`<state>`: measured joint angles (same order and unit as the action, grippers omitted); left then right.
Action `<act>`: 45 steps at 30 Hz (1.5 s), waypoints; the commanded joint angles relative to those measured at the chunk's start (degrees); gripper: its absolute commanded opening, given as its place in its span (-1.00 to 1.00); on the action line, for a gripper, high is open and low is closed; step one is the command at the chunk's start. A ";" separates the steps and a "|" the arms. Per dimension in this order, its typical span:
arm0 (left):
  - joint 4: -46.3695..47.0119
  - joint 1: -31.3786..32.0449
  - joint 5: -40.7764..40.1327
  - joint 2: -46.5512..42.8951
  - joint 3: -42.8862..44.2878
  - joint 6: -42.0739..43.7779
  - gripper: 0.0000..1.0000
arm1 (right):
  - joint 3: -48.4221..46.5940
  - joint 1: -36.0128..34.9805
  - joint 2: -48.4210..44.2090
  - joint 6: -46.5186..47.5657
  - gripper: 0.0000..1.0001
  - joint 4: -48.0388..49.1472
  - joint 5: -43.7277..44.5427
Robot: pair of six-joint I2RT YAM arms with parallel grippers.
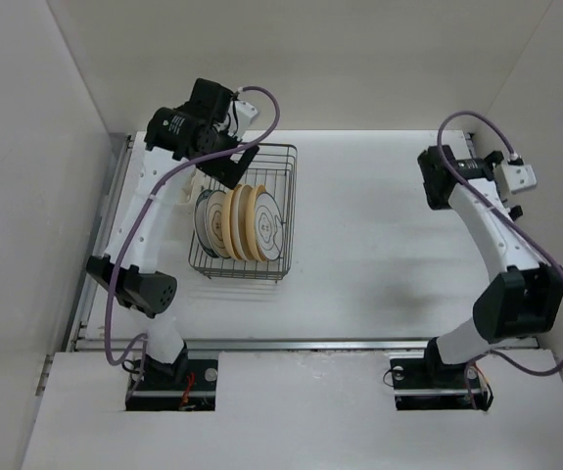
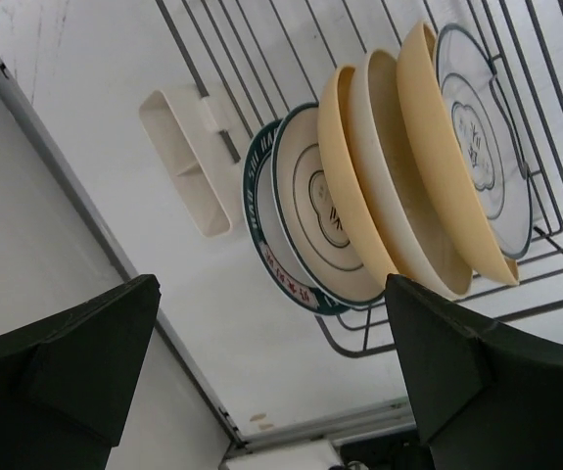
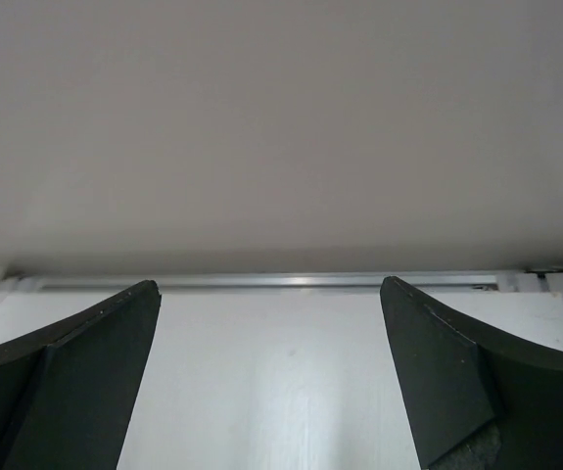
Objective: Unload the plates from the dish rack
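The dark wire dish rack (image 1: 273,164) stands on the left half of the table. Several plates (image 1: 237,223) stand on edge in its near part, some yellow-tan, some white with a dark rim. In the left wrist view the plates (image 2: 354,186) sit in a row in the rack (image 2: 555,211), with the cream clip (image 2: 185,162) on the rack's side. My left gripper (image 1: 234,166) hovers over the rack just behind the plates, open and empty (image 2: 271,392). My right gripper (image 1: 434,168) is far right, open and empty (image 3: 269,392), facing the wall.
White enclosure walls surround the table (image 1: 379,255). An aluminium rail (image 1: 113,206) runs along the left edge and another (image 1: 301,343) along the near edge. The right wrist view shows a rail (image 3: 291,282) at the wall's foot.
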<state>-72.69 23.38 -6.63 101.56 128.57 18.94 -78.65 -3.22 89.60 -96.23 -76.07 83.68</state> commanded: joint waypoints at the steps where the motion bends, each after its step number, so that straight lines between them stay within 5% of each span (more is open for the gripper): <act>1: -1.61 -0.08 -3.59 -5.57 -0.68 -3.21 1.00 | -10.43 -9.30 -4.61 16.46 1.00 -3.20 6.32; 2: -0.45 -0.08 -0.86 -6.10 -0.69 -3.90 1.00 | -12.21 -11.69 -4.09 16.51 1.00 -3.20 5.80; 4: 1.57 -0.08 6.35 -7.33 -3.32 -3.91 1.00 | -15.03 -15.92 -2.86 32.17 1.00 3.77 3.79; 5: 3.41 -0.08 7.94 -7.34 -4.20 -4.52 1.00 | -15.91 -19.16 -2.33 41.90 1.00 9.57 -2.67; 6: 3.43 0.52 9.17 -7.34 -5.51 -4.52 1.00 | -15.31 -20.06 -2.85 66.36 1.00 17.55 -9.95; 7: 3.95 0.53 9.70 -6.82 -5.53 -4.52 1.00 | -13.39 -20.76 -4.51 74.78 1.00 24.93 -20.21; 8: 3.26 2.10 9.71 -6.20 -6.14 -5.05 1.00 | -7.19 -21.90 -7.05 78.17 1.00 35.97 -38.06; 11: 0.80 5.00 7.95 -1.81 -6.14 -5.05 0.79 | 4.08 -21.39 -21.54 76.19 1.00 54.46 -63.70; 14: -2.63 7.29 7.25 3.11 -5.00 -5.66 0.42 | 13.34 -20.86 -29.39 73.03 0.98 61.21 -73.55; 16: -4.04 7.91 6.55 5.31 -4.39 -6.80 0.05 | 13.96 -20.86 -29.92 72.32 0.87 59.83 -74.97; 20: -3.52 8.62 5.76 8.04 -3.86 -8.56 -0.28 | 16.51 -21.38 -30.62 72.32 0.55 55.07 -72.52; 36: 3.07 9.14 -4.43 0.23 -9.04 -12.52 -0.23 | 29.26 -21.91 -43.37 68.28 0.48 51.91 -71.46; 45: 8.26 -2.45 -2.43 -13.57 -16.41 -13.58 -0.12 | 32.07 -21.91 -46.62 65.91 0.48 51.29 -72.08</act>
<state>-65.98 23.81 -8.67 93.58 114.87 6.48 -47.27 -24.84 43.79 -28.71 -24.51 12.40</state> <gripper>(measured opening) 0.434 0.744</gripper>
